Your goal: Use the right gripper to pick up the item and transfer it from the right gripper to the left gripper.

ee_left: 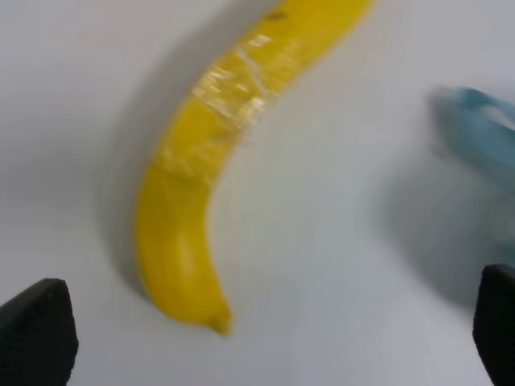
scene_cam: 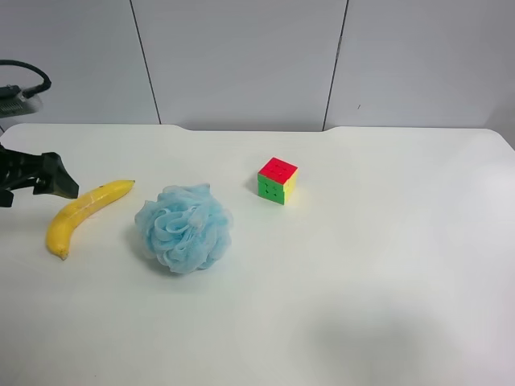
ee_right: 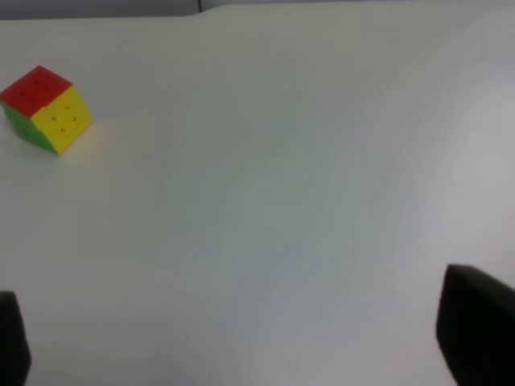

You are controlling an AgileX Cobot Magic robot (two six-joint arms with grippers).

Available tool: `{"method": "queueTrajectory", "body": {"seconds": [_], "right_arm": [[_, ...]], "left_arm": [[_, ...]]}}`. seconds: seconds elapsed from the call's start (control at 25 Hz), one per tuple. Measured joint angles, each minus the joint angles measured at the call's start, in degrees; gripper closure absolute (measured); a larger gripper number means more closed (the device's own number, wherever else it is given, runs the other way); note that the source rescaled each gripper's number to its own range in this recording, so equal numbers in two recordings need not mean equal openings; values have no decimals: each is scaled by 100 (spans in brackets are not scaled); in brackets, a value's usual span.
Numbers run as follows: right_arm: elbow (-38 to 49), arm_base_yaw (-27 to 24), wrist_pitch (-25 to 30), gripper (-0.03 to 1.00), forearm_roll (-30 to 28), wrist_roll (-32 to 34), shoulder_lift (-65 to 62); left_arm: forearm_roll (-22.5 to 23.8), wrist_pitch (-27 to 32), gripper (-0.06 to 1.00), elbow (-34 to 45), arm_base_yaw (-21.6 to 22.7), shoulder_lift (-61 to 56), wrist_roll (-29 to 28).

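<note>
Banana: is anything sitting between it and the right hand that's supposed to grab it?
Probably yes. The blue pouf lies just beside the banana on the side toward the cube, the only thing the right hand faces. The left hand is also next to the banana.

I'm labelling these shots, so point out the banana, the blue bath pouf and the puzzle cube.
banana (scene_cam: pixel 84 211), exterior high view, middle of its curve.
blue bath pouf (scene_cam: pixel 184 227), exterior high view, centre of the ruffles.
puzzle cube (scene_cam: pixel 278 180), exterior high view, its near upper edge.
</note>
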Motion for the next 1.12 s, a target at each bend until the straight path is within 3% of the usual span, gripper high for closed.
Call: {"method": "queueTrajectory", "body": {"seconds": [0.32, 0.44, 0.64, 0.84, 1.12], "right_arm": [[0, 0, 0, -3, 0, 0, 0], [0, 0, 0, -3, 0, 0, 0], [0, 0, 0, -3, 0, 0, 0], [0, 0, 0, -3, 0, 0, 0], [0, 0, 0, -3, 0, 0, 0]], "left_arm": [[123, 1741, -5, 0, 0, -2129, -445], [454, 2333, -5, 0, 0, -2990, -1032], [1432, 3213, -5, 0, 0, -4172, -1930], [2132, 3728, -5, 14, 0, -5141, -2275], [2294, 3869, -5, 697, 0, -6240, -2299]]}}
